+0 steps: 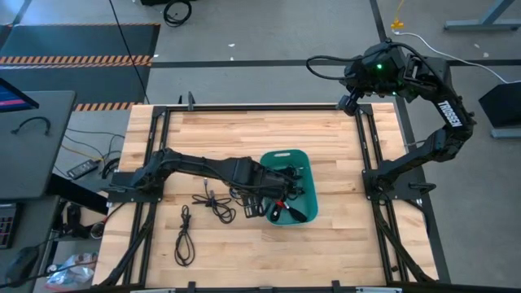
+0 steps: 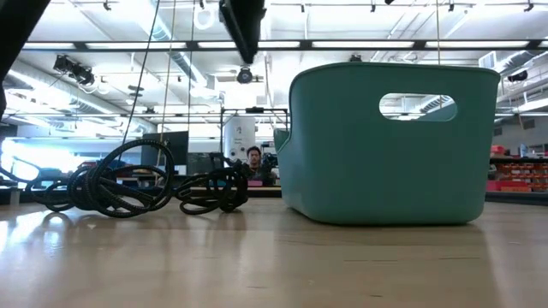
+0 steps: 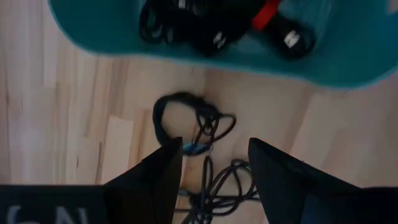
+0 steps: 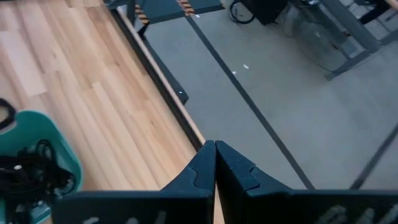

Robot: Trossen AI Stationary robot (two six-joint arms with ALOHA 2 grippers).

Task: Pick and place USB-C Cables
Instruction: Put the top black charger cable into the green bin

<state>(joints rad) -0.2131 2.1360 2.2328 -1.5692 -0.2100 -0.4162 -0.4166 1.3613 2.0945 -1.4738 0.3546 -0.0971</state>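
Cables (image 1: 218, 205) are split between two places: several already lie heaped in the teal tub (image 1: 303, 157) near table centre, one with a red band (image 3: 266, 14), and a few remain on the bare wood at the tub's eight and nine o'clock, with one long loop (image 1: 185, 236) farther out toward seven.

Left gripper (image 3: 214, 163) hangs just beside the tub's nine o'clock wall, over a small tangled bundle (image 3: 196, 127), fingers spread with nothing between them. Judging from this, the step in hand is the next pick. To do it well, the fingers should straddle the knotted middle of the bundle, not a single stray strand, come down until the tips nearly meet the wood, and close fully before lifting, so neighbouring cords are not dragged along. The lift then has to clear the tub's rim.

Right gripper (image 4: 215, 163) waits off the table's one o'clock corner, over the floor, fingers pressed together and empty.
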